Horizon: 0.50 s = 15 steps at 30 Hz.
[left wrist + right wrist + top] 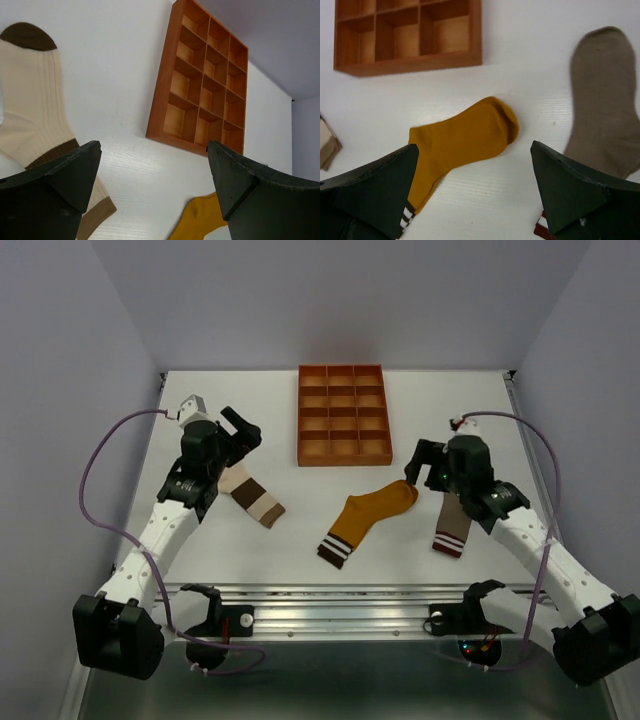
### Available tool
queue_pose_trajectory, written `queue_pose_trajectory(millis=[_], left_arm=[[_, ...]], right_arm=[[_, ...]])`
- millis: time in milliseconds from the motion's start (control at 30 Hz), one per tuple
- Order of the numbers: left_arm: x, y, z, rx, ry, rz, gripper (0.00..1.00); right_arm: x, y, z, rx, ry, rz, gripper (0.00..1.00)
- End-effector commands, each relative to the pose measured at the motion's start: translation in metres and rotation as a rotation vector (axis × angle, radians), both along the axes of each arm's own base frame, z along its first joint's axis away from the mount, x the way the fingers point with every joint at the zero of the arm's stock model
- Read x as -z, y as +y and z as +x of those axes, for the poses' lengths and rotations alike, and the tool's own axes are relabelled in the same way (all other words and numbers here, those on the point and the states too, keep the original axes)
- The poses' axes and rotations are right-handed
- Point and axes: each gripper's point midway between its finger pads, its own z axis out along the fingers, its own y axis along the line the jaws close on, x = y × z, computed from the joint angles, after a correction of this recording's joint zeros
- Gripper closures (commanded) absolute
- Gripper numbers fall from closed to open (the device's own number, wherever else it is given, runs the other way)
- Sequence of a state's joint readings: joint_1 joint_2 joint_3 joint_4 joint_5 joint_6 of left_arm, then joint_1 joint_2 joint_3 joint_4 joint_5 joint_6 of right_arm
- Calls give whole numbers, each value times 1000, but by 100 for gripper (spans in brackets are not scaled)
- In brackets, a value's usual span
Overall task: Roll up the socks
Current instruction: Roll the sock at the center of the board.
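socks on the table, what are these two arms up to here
Two robot arms are set to roll three socks, and nothing is held yet. The left gripper hovers open over the cream banded sock. The right gripper hovers open by the toe of the mustard-yellow sock, beside the taupe sock. All three lie flat and unrolled on the white table, on the near side of the orange gridded tray.
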<state>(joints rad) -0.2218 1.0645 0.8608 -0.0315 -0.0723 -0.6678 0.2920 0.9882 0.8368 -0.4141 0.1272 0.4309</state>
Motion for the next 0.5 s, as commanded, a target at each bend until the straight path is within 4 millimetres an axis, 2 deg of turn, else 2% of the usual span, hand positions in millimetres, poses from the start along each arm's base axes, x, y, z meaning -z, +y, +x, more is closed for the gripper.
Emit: queue_pose_trajectory(millis=[0,33,67,133,200,233,300,333,433,467], left_arm=[[27,-2,-16,-20,84,-3,1],[34,-2,-20,-18,111,2,1],[37,-2,-23,-21,126,4,1],[44,1,-29,-33,161,16,1],[43,5,-32,-46,160,19,1],[41,7,-34,-55,157,22,1],[40,8,-37,-63,155,18,1],[38,8,-37,-61,151,15,1],[36,9,-41,-61,144,12,1],[36,9,-41,-61,146,12,1]], right_arm=[[-9,55,-8,-168,-75,-165,0],[-9,67,-12,-206,-80,-189,0],[-1,89,-24,-290,-71,-239,0],[8,112,-38,-376,-68,-286,0],[26,132,-53,-468,-53,-372,0],[31,153,-71,-559,-59,-402,0],[41,175,-88,-676,-57,-455,0],[55,191,-102,-755,-33,-486,0],[67,228,-127,-926,-34,-454,0],[69,233,-130,-945,-48,-457,0]])
